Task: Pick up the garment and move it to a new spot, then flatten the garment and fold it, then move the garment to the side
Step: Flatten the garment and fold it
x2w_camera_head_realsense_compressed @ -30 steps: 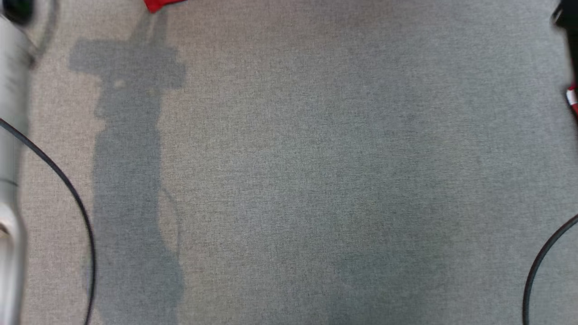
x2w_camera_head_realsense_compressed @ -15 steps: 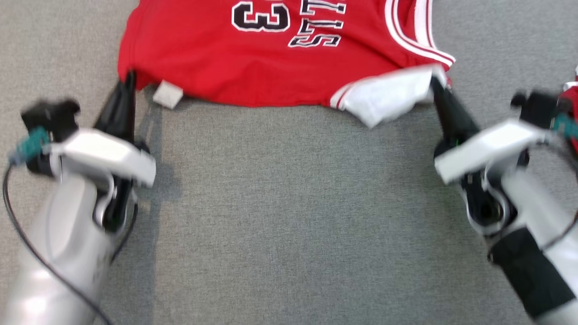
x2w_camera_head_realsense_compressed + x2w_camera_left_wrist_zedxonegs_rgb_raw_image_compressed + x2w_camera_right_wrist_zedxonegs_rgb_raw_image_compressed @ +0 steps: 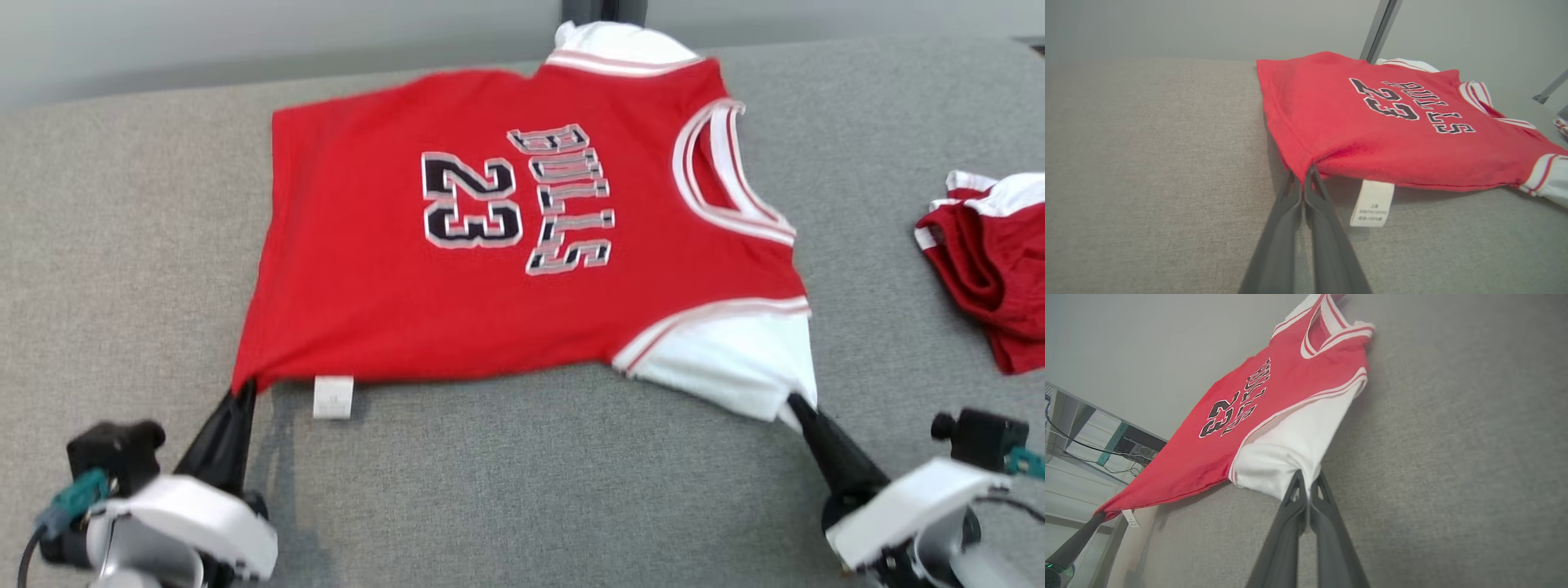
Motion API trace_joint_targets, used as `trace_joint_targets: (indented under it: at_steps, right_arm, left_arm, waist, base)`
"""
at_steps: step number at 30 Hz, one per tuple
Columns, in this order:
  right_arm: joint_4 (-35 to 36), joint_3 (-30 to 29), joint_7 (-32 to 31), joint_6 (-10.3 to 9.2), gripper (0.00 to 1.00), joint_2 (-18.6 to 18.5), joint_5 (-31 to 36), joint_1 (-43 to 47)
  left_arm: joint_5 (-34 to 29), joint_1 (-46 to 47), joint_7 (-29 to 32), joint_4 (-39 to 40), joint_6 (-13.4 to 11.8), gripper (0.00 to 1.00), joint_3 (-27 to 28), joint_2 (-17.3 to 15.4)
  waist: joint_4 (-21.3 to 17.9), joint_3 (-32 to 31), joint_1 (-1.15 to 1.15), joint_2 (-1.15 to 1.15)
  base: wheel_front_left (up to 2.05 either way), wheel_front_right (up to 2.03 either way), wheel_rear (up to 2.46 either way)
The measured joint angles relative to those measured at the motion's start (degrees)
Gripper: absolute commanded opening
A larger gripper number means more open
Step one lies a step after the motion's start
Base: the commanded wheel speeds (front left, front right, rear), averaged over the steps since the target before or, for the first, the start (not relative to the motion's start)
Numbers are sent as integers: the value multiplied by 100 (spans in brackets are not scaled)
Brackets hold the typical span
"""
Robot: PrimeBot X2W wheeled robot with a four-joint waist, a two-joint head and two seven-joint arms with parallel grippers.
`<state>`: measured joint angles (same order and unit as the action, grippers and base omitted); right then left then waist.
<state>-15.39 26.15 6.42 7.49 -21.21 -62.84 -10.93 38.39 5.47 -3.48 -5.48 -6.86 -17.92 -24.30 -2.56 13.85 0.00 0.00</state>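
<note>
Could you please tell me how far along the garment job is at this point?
Looks done: the red jersey lies spread almost flat on the grey surface. In hand: the left end effector is shut on its hem corner beside the white label, the right end effector on the white sleeve corner. Left: folding it, then moving it aside; no fold shows yet.

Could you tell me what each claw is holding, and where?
The jersey: left claw pinches its red hem corner, right claw its white sleeve edge.
</note>
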Motion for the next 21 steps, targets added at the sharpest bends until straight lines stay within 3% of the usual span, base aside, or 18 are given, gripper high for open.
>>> trace_joint_targets:
  at_steps: [1,7,10,15,21]
  right_arm:
    - [0,0,0,0,0,0,0,0]
    - [928,-731,-817,0,0,48,334,1271]
    - [1254,-1027,-1049,0,0,167,413,1613]
    - [2070,-1727,-1967,0,0,510,826,2439]
    - [3052,-2454,-3137,0,0,1291,1406,3164]
  left_arm:
    - [0,0,0,0,0,0,0,0]
    - [45,-1223,727,1621,-788,0,187,-466]
    - [43,-1464,865,1959,-950,0,245,-579]
    - [14,-1856,1163,2535,-1202,0,305,-804]
    - [-1,-2074,1411,2885,-1376,0,291,-925]
  waist:
    - [0,0,0,0]
    - [-15,-283,0,0]
    - [-2,-344,0,0]
    - [32,-479,0,0]
    - [50,-504,0,0]
  base:
    - [0,0,0]
    - [0,0,0]
    - [0,0,0]
    - [0,0,0]
    - [0,0,0]
